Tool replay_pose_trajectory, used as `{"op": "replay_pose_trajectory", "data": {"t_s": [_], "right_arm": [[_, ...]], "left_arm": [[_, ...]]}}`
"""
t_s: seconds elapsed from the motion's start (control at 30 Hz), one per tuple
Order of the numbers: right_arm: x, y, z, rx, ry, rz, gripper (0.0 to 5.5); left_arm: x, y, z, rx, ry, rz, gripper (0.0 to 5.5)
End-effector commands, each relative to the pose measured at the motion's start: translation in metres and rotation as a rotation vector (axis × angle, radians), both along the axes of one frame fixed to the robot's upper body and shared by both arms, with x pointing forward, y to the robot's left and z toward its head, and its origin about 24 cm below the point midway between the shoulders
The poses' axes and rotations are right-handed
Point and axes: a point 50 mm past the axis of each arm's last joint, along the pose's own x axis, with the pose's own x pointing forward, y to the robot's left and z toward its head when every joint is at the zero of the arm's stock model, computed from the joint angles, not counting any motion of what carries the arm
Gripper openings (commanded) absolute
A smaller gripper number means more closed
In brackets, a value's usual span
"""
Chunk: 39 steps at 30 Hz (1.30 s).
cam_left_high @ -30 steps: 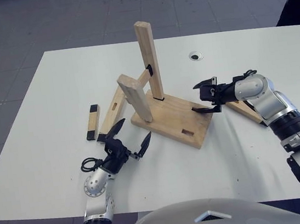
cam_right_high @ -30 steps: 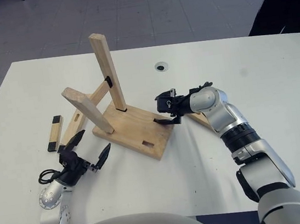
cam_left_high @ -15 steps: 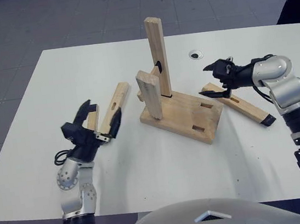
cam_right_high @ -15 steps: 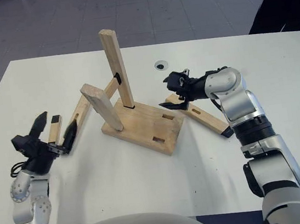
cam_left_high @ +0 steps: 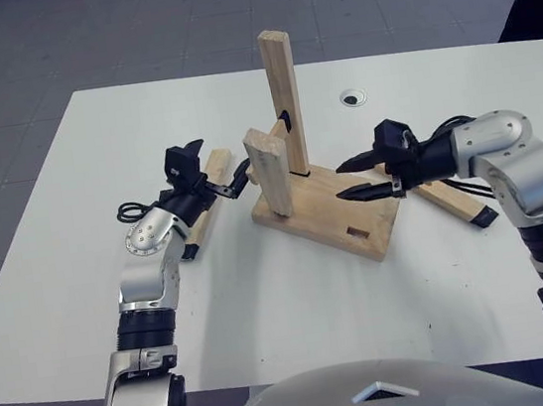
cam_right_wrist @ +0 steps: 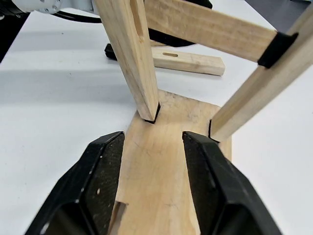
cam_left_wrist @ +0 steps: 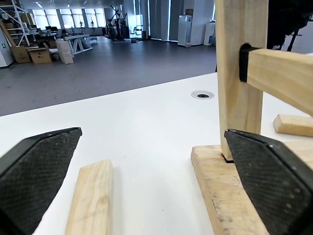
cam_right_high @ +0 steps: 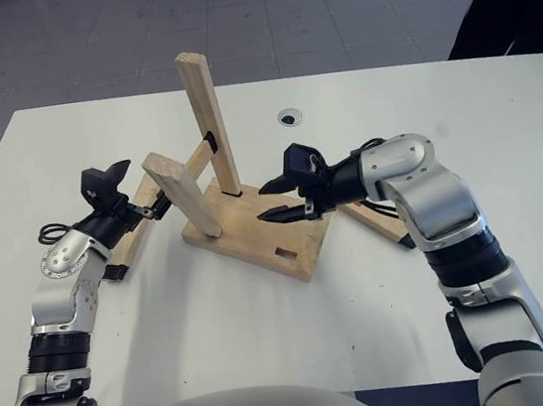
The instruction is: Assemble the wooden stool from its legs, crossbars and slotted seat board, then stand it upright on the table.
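**Stool, part-assembled, on white table (cam_left_high: 436, 81)**

- Seat board (cam_left_high: 324, 208): lay flat near the table's middle, slotted face up. One empty slot showed by its near right edge.
- Tall leg (cam_left_high: 282, 91): stood upright in a slot at the board's far side.
- Second leg (cam_left_high: 268, 168): was seated in a slot at the board's left end, with its top tilted toward the robot's left.
- Crossbar (cam_right_high: 195, 156): joined the two legs. Its black-capped end entered the tall leg about halfway up.
- Loose leg (cam_left_high: 217, 162): lay flat on the table left of the board and apart from it, partly under the left arm.
- Loose piece (cam_left_high: 448, 200): lay flat just beside the board's right edge, under the right forearm, with its black-tipped end nearest the robot.
- Left gripper (cam_left_high: 215, 170): hung low over the loose leg, just left of the second leg. Its jaws were wide apart and held nothing. In its wrist view the loose leg lay by one pad and the board's end by the other.
- Right gripper (cam_left_high: 344, 180): was over the board's right half, pointing toward the two standing legs. Its jaws were apart and gripped nothing, with only the board's top beneath them. The lower fingertip was clear of the board.
- Cable port (cam_left_high: 350, 99): was set in the table's far side, well beyond the board.
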Motion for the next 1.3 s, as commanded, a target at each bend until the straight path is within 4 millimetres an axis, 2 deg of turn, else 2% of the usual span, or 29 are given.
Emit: {"op": "replay_pose_trajectory", "data": {"t_s": [0.03, 0.17, 0.3, 0.57, 0.73, 0.93, 1.17, 1.3], "right_arm": [[-0.009, 0.011, -0.004, 0.033, 0.038, -0.002, 1.78], [-0.013, 0.016, 0.001, 0.07, 0.048, -0.006, 1.78], [-0.01, 0.027, 0.018, 0.141, 0.029, -0.008, 1.78], [-0.014, 0.041, 0.03, 0.179, 0.02, 0.036, 1.78], [-0.012, 0.042, 0.043, 0.195, -0.005, 0.053, 1.78], [-0.019, 0.042, 0.045, 0.189, 0.001, 0.079, 1.78], [-0.021, 0.042, 0.046, 0.191, -0.041, 0.008, 1.78], [-0.023, 0.038, 0.052, 0.187, -0.078, -0.023, 1.78]], "left_arm": [[0.003, -0.004, 0.005, 0.024, -0.011, -0.024, 5.5], [0.0, -0.009, 0.007, 0.014, -0.015, -0.047, 5.5], [-0.003, -0.015, 0.01, 0.003, -0.019, -0.066, 5.5], [-0.007, -0.025, 0.015, -0.004, -0.023, -0.093, 5.5], [-0.007, -0.027, 0.017, -0.003, -0.026, -0.092, 5.5], [-0.009, -0.034, 0.017, 0.001, -0.022, -0.099, 5.5], [-0.011, -0.036, 0.019, 0.006, -0.023, -0.101, 5.5], [-0.012, -0.035, 0.021, 0.007, -0.029, -0.093, 5.5]]}}
